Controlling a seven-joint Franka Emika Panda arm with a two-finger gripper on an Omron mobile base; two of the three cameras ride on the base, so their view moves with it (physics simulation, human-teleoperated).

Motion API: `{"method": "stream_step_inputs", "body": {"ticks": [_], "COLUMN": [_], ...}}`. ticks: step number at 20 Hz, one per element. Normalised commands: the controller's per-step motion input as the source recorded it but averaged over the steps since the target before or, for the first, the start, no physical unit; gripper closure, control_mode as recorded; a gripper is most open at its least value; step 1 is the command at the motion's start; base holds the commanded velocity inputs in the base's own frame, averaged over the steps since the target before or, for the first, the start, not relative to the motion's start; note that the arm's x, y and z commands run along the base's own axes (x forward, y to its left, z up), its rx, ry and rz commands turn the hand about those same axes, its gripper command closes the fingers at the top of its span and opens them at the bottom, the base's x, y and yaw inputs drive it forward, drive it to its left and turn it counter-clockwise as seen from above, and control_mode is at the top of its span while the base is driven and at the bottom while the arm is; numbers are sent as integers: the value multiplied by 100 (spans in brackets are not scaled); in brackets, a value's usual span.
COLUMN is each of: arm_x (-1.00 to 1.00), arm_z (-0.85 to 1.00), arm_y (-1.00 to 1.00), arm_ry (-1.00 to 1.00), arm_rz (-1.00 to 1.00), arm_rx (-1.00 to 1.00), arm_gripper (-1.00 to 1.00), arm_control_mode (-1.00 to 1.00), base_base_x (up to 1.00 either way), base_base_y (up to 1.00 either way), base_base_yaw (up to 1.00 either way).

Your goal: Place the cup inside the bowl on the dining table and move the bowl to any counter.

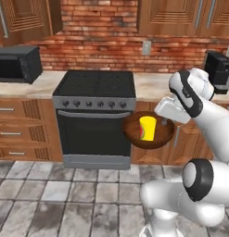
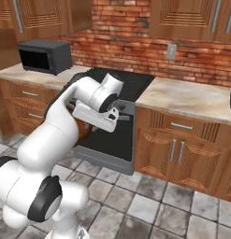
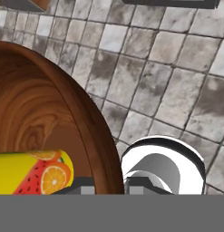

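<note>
The wooden bowl (image 1: pixel 150 134) is held in the air by its rim, pinched between the fingers of the gripper (image 1: pixel 165 122), in front of the black stove (image 1: pixel 95 115) and above the tiled floor (image 1: pixel 65 199). The yellow cup (image 1: pixel 147 128) is carried inside the bowl. The counter (image 2: pixel 191 99) is seen beside the stove.

Yellow cup (image 1: pixel 148 127) stands inside the brown bowl (image 1: pixel 158 138), held above floor.
</note>
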Motion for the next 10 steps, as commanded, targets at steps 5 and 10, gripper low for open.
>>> {"method": "stream_step_inputs", "body": {"ticks": [5,10], "arm_x": [0,0], "arm_z": [0,0], "arm_y": [0,0], "arm_ry": [0,0], "arm_rz": [0,0], "arm_rx": [0,0], "arm_gripper": [100,100], "arm_control_mode": [100,100], "base_base_x": [54,38], "base_base_y": [-65,-49], "base_base_yaw": [-1,-8]}}
